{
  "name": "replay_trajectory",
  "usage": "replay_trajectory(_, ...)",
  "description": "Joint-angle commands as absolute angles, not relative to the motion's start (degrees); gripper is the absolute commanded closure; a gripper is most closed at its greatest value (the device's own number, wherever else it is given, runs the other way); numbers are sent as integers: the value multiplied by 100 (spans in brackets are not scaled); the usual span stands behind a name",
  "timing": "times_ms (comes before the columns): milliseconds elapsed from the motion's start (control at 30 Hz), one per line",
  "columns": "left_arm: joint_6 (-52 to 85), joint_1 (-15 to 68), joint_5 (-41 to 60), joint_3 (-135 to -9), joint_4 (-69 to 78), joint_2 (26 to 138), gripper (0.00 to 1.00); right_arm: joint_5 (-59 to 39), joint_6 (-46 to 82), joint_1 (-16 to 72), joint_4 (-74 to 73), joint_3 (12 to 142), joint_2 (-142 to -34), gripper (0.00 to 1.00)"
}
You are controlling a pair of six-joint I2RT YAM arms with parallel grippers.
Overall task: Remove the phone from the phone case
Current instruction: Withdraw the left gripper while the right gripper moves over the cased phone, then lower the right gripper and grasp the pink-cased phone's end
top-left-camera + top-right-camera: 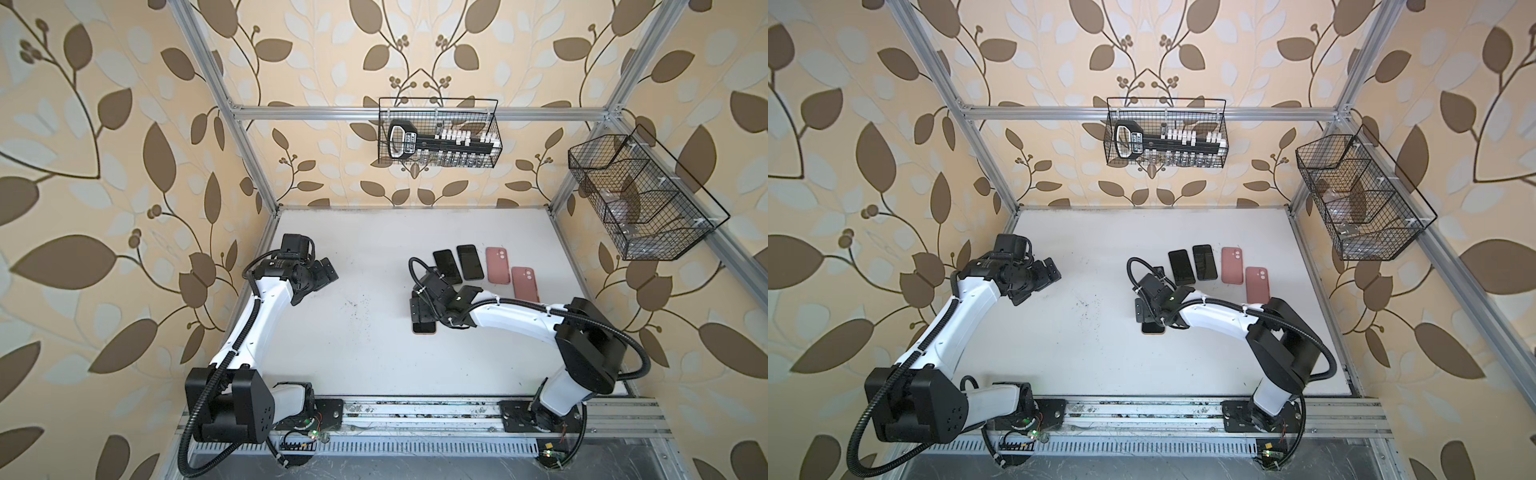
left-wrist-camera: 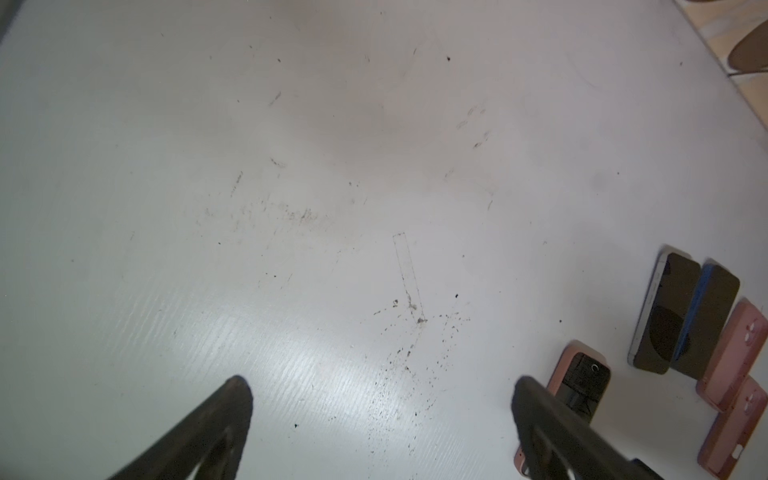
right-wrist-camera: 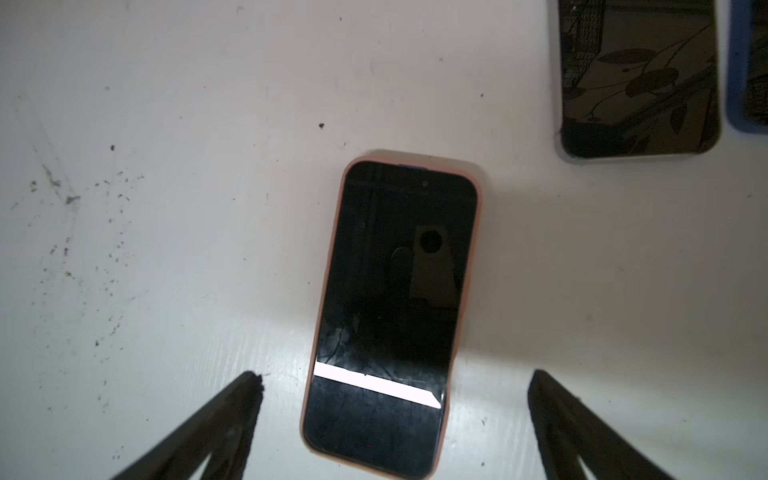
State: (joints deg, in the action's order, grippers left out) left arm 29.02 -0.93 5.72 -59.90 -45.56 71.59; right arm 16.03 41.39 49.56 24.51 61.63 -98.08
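The phone [image 3: 395,291] lies screen up on the white table [image 1: 353,257], its black glass framed by the pink phone case [image 2: 559,374]. My right gripper [image 3: 395,380] hovers open just above the phone's near end, one finger on each side, touching nothing. In both top views the right gripper [image 1: 422,311] covers most of the phone [image 1: 1152,329], and only its near end shows. My left gripper [image 1: 326,272] is open and empty over the table's left side, well away from the phone. The left wrist view shows the left gripper [image 2: 381,384] above bare table.
Two bare black phones [image 1: 447,266] [image 1: 470,262] and two empty pink cases [image 1: 498,264] [image 1: 525,284] lie in a row behind the right gripper. One wire basket [image 1: 439,133] hangs on the back rail and another wire basket [image 1: 640,195] on the right rail.
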Motion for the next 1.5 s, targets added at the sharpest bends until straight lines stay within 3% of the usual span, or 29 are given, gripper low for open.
replay_trajectory(0,2650,-200,1134,-5955,-4325,7060,1,1728,4334,5090,2881,6556,-10172,0)
replay_trajectory(733,2695,-360,1582,-5766,-4184,6952,1,1674,4445,4898,2844,6926,-10815,0)
replay_trajectory(1467,2688,-358,1639,-5774,-4175,7101,1,1542,4328,4781,2575,7056,-11150,8)
